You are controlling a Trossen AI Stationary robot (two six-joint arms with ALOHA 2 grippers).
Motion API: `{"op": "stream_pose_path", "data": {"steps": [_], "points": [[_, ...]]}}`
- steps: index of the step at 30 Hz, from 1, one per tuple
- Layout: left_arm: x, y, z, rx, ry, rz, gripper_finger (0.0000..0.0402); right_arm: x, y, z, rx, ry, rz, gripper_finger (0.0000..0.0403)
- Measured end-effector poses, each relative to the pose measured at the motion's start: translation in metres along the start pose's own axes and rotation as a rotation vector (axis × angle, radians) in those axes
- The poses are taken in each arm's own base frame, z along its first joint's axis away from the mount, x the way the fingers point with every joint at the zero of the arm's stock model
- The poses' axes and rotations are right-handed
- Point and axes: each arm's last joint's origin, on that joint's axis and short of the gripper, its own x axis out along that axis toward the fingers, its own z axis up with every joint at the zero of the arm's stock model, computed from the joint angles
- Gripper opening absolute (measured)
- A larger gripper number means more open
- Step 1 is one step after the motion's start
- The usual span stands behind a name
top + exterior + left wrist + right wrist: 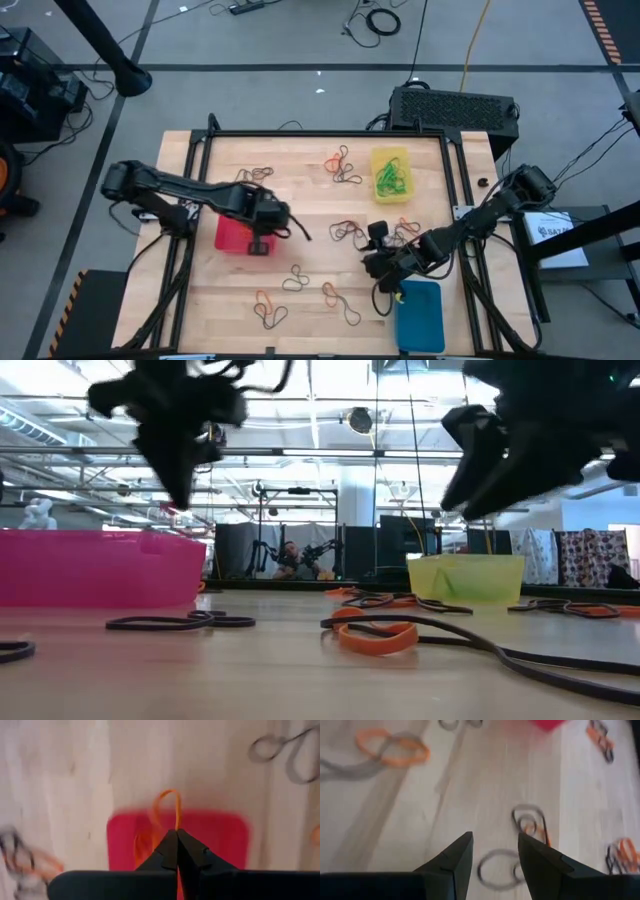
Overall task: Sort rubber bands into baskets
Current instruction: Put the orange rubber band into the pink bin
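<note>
**Orange band held over the red basket**

Left end effector (176,836): fingers pinched together on a thin orange rubber band (167,810), its loop standing up past the fingertips. Directly beneath and beyond it, the red basket (225,840), a shallow rounded-corner tray, bright pink-red from above (more orange strands visible inside, blurred). Seen from overhead, positioned at the right edge of that basket (232,234), above the pale wooden counter (310,260).

Right end effector (492,851): fingers parted with a moderate gap, holding nothing. Just below the gap, a dark loop (497,869) lying flat on the counter; slightly ahead, a small tangle of dark and orange loops (530,821); farther off to one side, an orange loop (395,747) crossed with a grey one. Overhead, hovering near the counter's middle (385,262), with the blue basket (420,315) just beside it toward the front edge and the yellow basket (390,174) well beyond it, filled with green bands (391,180).

Scattered around both end effectors: clusters of thin dark and orange loops, tiny against the baskets, some overlapping. At counter level, a flat orange band (375,638) lying close up, dark loops (180,622) before the red basket wall.
</note>
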Motion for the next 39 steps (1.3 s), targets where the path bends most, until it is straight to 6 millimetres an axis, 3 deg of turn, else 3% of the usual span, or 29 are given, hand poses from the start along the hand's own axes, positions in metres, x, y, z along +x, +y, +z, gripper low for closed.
{"op": "stream_pose_path", "data": {"steps": [7,14,26,32,36,39], "points": [[0.010,0.004,-0.044,-0.130,0.035,0.040,0.0000,0.002,-0.010,0.002,0.005,-0.009,-0.170,0.0150],[0.023,0.002,-0.063,-0.222,0.100,-0.008,0.0000,0.005,-0.017,0.001,0.041,0.000,-0.208,0.0150],[0.026,0.003,-0.063,-0.258,0.079,0.017,0.0077,0.010,-0.028,0.000,0.068,0.017,-0.232,0.0150],[0.012,0.003,-0.055,-0.228,0.071,0.007,0.0094,0.012,-0.033,0.000,0.063,0.028,-0.244,0.0150],[0.000,0.003,-0.040,-0.139,-0.028,-0.010,0.0095,0.014,-0.038,-0.001,0.083,0.035,-0.255,0.0150],[-0.004,0.008,-0.021,-0.030,-0.225,0.021,0.0095,0.016,-0.042,-0.001,0.103,0.039,-0.263,0.0150]]}}
